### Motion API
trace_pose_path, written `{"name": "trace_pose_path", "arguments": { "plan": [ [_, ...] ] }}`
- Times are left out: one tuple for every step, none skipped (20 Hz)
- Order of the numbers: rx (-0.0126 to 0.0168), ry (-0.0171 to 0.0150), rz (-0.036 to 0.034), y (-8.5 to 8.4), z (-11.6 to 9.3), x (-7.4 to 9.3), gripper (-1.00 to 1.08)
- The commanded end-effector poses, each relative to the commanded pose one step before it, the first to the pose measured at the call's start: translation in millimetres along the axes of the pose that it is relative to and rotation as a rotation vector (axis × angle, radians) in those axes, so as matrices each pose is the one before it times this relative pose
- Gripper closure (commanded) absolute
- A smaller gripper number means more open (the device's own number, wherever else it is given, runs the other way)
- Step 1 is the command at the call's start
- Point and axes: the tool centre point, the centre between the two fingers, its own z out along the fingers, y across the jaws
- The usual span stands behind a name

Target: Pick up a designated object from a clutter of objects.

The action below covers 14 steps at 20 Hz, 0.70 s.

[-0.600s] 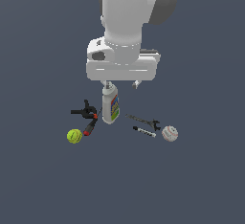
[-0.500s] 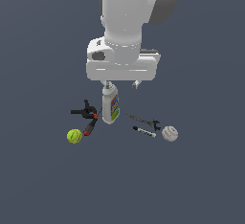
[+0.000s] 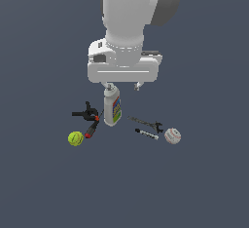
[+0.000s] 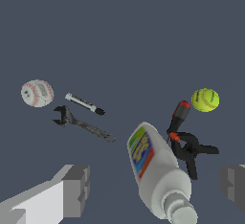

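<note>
Beside tennis ball (image 4: 205, 99), bottle (image 4: 155, 169), colourful label (image 4: 141, 151), print seemingly illegible

Tennis ball (image 3: 75, 138) lay at the cluster's edge on the exterior view's left, with open floor on its outer sides. Screwdriver sat just beside it, red handle tip nearest. Bottle (image 3: 112, 106) stood beyond the clamp. Wrench (image 3: 145, 123), marker (image 3: 146, 134) and baseball (image 3: 172, 136) were well apart, on the right.
</note>
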Motion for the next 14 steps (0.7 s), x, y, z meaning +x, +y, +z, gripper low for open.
{"name": "trace_pose_path", "arguments": {
  "plan": [
    [0.00000, -0.00012, -0.00094, 0.06, -0.02, -0.02, -0.92],
    [0.00043, 0.00011, 0.00131, 0.58, 0.65, 0.53, -0.92],
    [0.00069, 0.00003, 0.00169, 1.01, 1.04, 0.78, -0.92],
    [0.00099, -0.00004, 0.00218, 1.46, 1.45, 1.06, -0.92],
    [0.00123, -0.00007, 0.00266, 1.85, 1.86, 1.34, -0.92],
    [0.00144, -0.00007, 0.00321, 2.22, 2.28, 1.62, -0.92],
    [0.00169, -0.00003, 0.00397, 2.67, 2.69, 1.90, -0.92],
    [0.00190, 0.00001, 0.00465, 3.09, 3.11, 2.16, -0.92],
    [0.00210, 0.00004, 0.00534, 3.53, 3.53, 2.40, -0.92],
    [0.00226, 0.00006, 0.00591, 3.94, 3.94, 2.62, -0.92],
    [0.00240, 0.00008, 0.00647, 4.37, 4.38, 2.84, -0.92],
    [0.00254, 0.00011, 0.00712, 4.86, 4.84, 3.04, -0.92],
    [0.00264, 0.00015, 0.00776, 5.32, 5.30, 3.24, -0.92],
    [0.00274, 0.00021, 0.00849, 5.85, 5.79, 3.42, -0.92]
  ]
}}
